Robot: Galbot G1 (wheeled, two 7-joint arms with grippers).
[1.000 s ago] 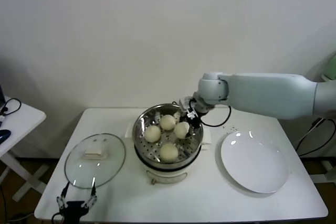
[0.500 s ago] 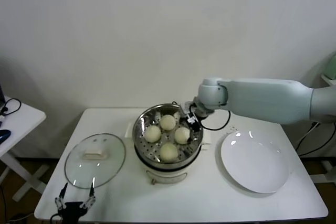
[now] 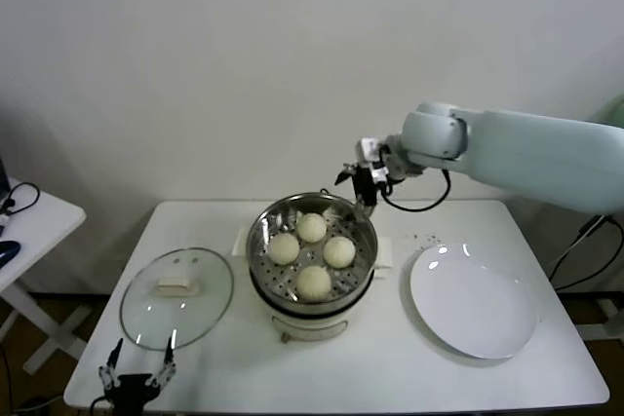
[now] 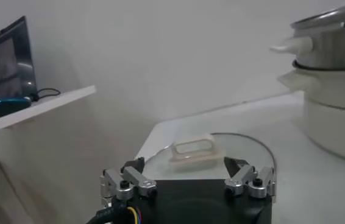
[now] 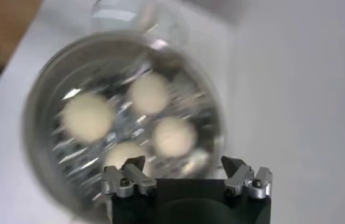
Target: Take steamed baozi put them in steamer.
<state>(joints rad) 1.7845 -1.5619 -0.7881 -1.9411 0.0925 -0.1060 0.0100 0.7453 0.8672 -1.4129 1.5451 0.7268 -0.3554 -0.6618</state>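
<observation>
4 baozi [image 3: 312,253] lie in steamer [image 3: 261,241] below right gripper [image 3: 362,182], fingers apart, empty.

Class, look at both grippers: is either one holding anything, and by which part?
Nothing is held. The right gripper is open above the steamer rim; the left gripper, open, is parked near the glass lid.

Four baozi [image 3: 312,253] sit in the steamer [image 3: 261,241], between lid [image 3: 176,297] on the left and plate [image 3: 474,300] on the right.
</observation>
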